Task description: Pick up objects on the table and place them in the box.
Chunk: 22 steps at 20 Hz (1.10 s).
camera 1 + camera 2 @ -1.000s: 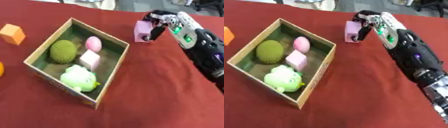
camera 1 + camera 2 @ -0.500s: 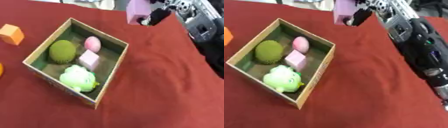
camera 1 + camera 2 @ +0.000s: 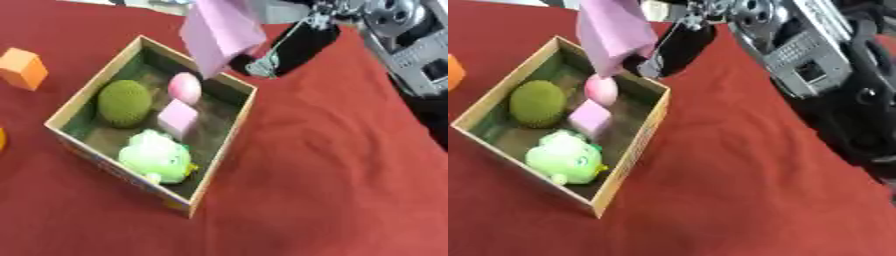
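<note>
1. The table cloth [image 3: 332, 190] is dark red.
2. The box [image 3: 223, 147] is tan cardboard, with dark green inside and small orange and blue marks on its outer side.
3. In the box are a round olive-green ball [image 3: 124, 102], a pink egg [image 3: 185, 87], a pale pink block [image 3: 178, 117] and a light green toy [image 3: 157, 156].
4. The right hand [image 3: 293, 47] is black and silver.
5. It holds a pale purple-pink block [image 3: 220, 32].
6. An orange cube [image 3: 23, 68] sits on the cloth.
</note>
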Available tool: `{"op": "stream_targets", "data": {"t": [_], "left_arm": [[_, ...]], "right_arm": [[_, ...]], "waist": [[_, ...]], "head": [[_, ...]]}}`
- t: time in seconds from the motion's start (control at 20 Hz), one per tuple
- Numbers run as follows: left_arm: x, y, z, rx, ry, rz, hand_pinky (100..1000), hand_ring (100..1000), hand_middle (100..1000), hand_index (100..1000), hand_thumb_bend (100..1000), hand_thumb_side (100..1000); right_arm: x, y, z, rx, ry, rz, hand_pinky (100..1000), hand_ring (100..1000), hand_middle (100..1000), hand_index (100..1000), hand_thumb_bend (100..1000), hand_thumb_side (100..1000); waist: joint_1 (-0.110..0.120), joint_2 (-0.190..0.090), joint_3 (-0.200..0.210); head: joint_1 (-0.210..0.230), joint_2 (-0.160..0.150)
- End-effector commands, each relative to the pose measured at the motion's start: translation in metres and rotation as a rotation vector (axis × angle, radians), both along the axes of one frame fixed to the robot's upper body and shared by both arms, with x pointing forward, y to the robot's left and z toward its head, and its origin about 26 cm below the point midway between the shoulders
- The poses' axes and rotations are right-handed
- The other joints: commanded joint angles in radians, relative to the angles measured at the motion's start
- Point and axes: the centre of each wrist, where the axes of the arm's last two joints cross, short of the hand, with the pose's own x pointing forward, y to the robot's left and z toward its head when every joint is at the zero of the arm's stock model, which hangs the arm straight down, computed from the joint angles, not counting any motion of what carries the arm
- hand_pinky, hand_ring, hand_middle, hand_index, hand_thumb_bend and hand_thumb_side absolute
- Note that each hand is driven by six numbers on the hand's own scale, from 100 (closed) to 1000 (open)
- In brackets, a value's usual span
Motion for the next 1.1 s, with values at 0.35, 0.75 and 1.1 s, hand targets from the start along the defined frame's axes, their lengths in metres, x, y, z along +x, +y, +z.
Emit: {"op": "stream_targets", "data": {"t": [0.35, 0.75, 1.1], "left_arm": [[-0.001, -0.002, 0.01, 0.016, -0.024, -0.015, 823, 742, 712, 859, 522, 846], [-0.001, -0.002, 0.01, 0.012, -0.023, -0.016, 822, 741, 711, 858, 523, 845], [-0.001, -0.002, 0.009, 0.009, -0.023, -0.011, 822, 741, 711, 858, 522, 845]], "right_arm": [[-0.004, 0.029, -0.017, -0.118, 0.078, 0.063, 807, 735, 531, 697, 183, 100], [0.017, 0.037, -0.036, -0.196, 0.106, 0.046, 849, 845, 764, 905, 284, 262], [0.012, 0.025, -0.026, -0.184, 0.054, 0.068, 907, 909, 833, 963, 311, 392]], "waist": [[0.002, -0.021, 0.008], [-0.002, -0.021, 0.015], [-0.002, -0.022, 0.012]], "head": [[-0.009, 0.0], [-0.011, 0.0], [-0.003, 0.002]]}}
